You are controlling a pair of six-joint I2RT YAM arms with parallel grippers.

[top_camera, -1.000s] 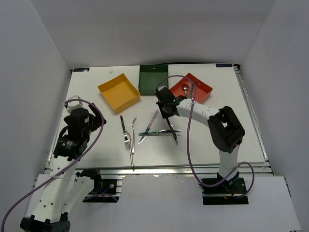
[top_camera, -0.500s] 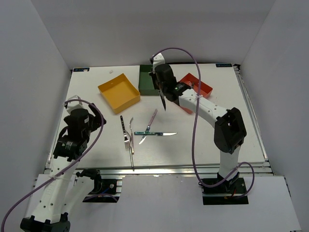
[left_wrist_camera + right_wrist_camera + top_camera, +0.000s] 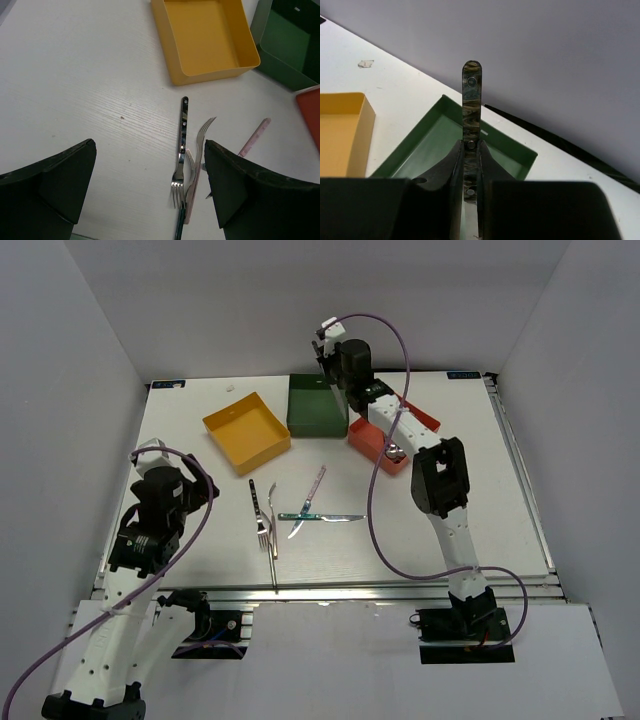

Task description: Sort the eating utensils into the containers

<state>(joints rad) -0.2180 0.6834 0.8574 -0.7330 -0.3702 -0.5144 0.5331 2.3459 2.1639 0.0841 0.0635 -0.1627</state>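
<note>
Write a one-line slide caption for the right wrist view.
The right arm's fingers clamp a mottled-handled utensil, pointed toward the dark green tray; yellow tray at left.

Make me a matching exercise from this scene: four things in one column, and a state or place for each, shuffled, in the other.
Column one:
1. left gripper
2. right gripper
3. yellow tray
4. teal-handled knife

Column two:
A. shut on a dark-handled utensil
B. lying on the table, crossing a pink-handled piece
C. open, holding nothing
D. empty inside

Pairs: 1-C, 2-A, 3-D, 4-B
</note>
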